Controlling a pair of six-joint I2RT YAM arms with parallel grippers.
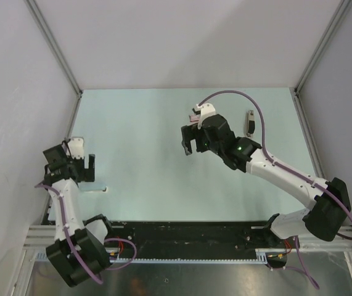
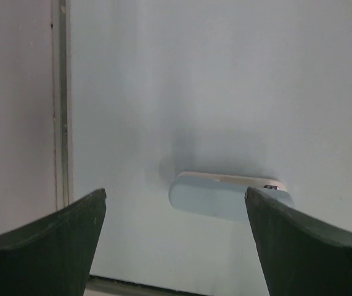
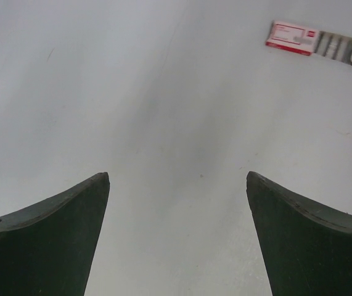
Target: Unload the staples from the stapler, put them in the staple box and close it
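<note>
Right claw (image 1: 191,143) gapes empty, stapler (image 1: 250,121) well apart to its left

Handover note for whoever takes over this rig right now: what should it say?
Left gripper: open, empty, by the pale bluish-grey stapler.
Right gripper: open, empty, right of the stapler.
Stapler: lying far left, close to the left gripper. A red-and-white box lies near the right wrist.
Done: nothing; no loose staples seen.
Left: grasp the stapler, open it, remove the staples.
</note>
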